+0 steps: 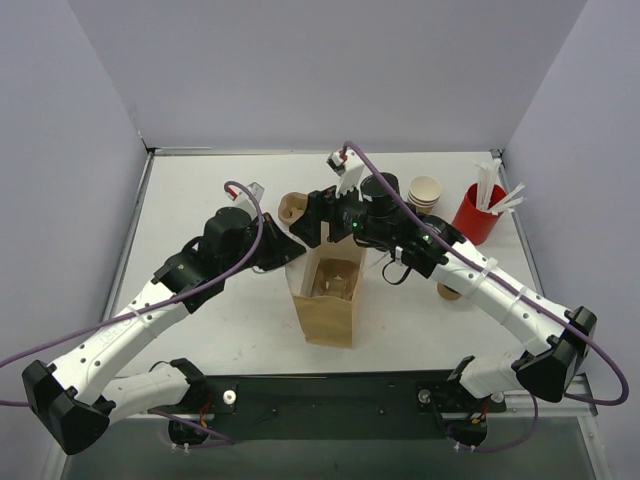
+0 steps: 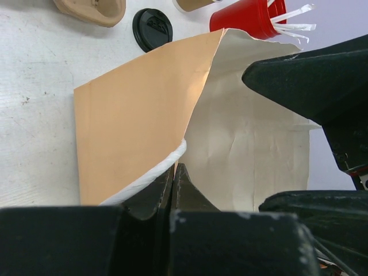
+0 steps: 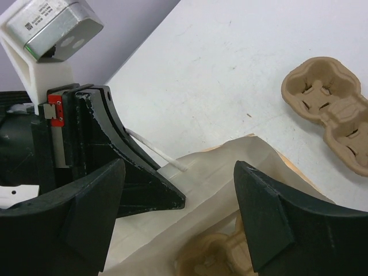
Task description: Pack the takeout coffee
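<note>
A brown paper bag [image 1: 330,300] stands open mid-table with a moulded-pulp carrier [image 1: 335,283] inside it. My left gripper [image 2: 174,169] is shut on the bag's left rim, beside its white twisted handle [image 2: 155,172]. It shows in the top view as the left gripper [image 1: 290,250]. My right gripper [image 3: 179,172] hangs open over the bag's mouth [image 3: 230,167] with nothing between its fingers; below it lies the carrier [image 3: 213,259]. From above, this right gripper [image 1: 332,222] is at the bag's far edge. The takeout coffee, tan kraft cups [image 1: 425,193] that look nested, stands at the back right.
A second pulp carrier [image 1: 293,208] lies behind the bag. A red cup with white straws [image 1: 478,212] stands beside the kraft cups. A black lid [image 2: 152,27] lies on the table. Something tan [image 1: 450,292] peeks from under my right forearm.
</note>
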